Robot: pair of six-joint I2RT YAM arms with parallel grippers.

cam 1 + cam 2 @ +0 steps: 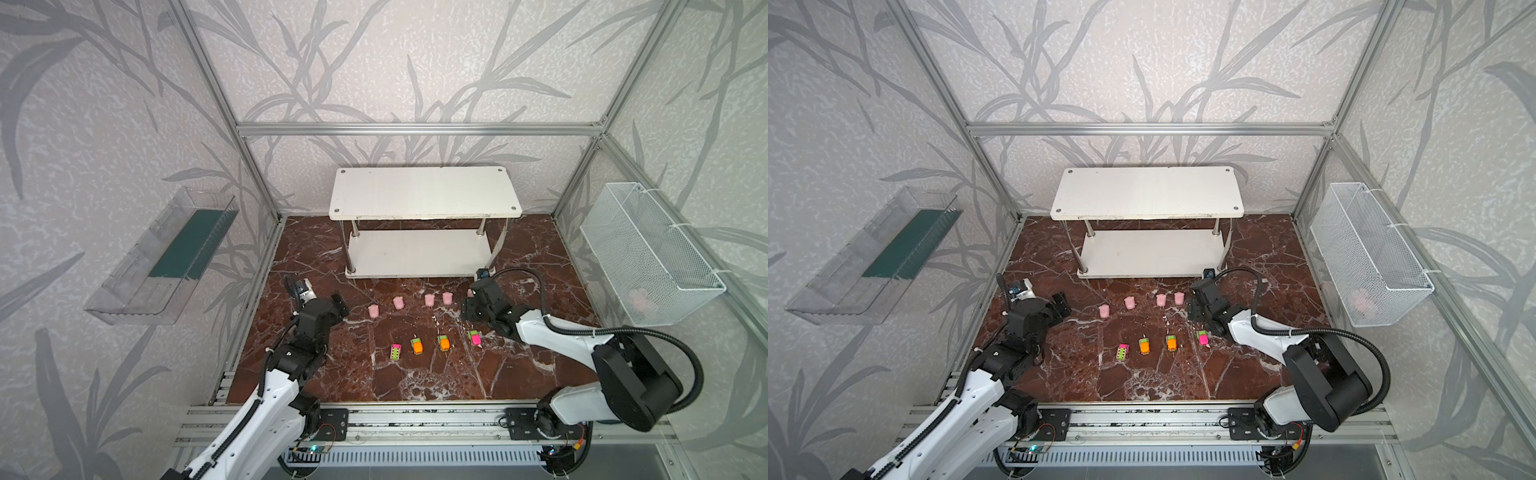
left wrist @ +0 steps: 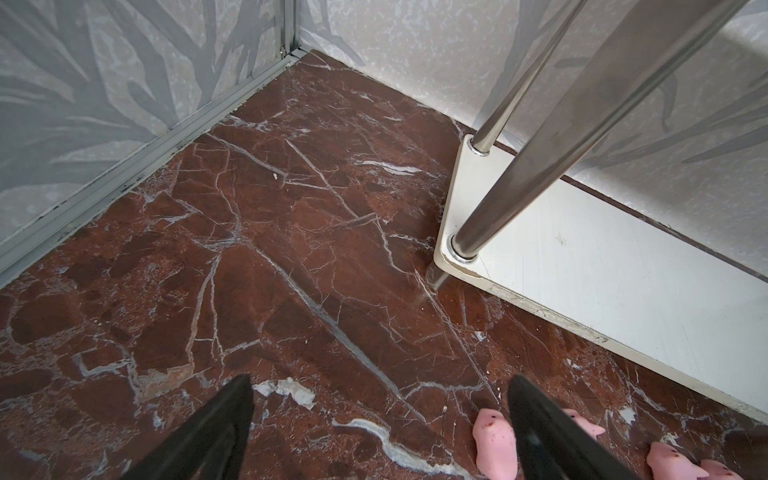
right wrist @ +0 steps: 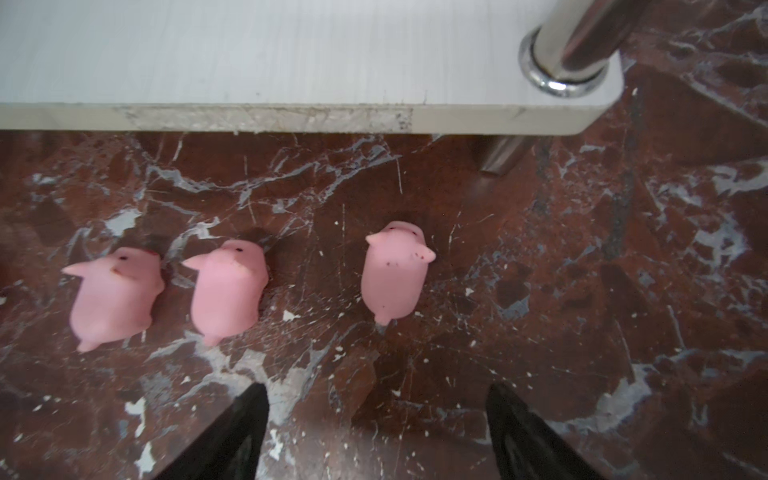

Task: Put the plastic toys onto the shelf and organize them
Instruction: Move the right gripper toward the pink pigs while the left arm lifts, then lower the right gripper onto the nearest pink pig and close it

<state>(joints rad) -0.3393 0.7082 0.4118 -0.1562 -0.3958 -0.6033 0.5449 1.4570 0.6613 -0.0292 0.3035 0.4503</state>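
Observation:
Several pale pink plastic toys [image 1: 399, 302] lie in a row on the marble floor in front of the white two-tier shelf [image 1: 424, 191], in both top views. Several neon toy cars [image 1: 417, 345] form a nearer row. My left gripper [image 1: 338, 303] hangs open at the row's left end; in the left wrist view one pink toy [image 2: 496, 444] lies just inside a finger. My right gripper [image 1: 467, 308] stands open at the right end, partly hiding the last pink toy [image 1: 470, 293]. That toy [image 3: 392, 272] lies ahead of the open right gripper [image 3: 376, 415], untouched.
A clear plastic tray [image 1: 162, 257] hangs on the left wall. A white wire basket [image 1: 648, 257] on the right wall holds something pink [image 1: 640, 299]. Chrome shelf posts [image 2: 490, 224] rise close to the left gripper. Aluminium rails [image 1: 415, 419] run along the front edge.

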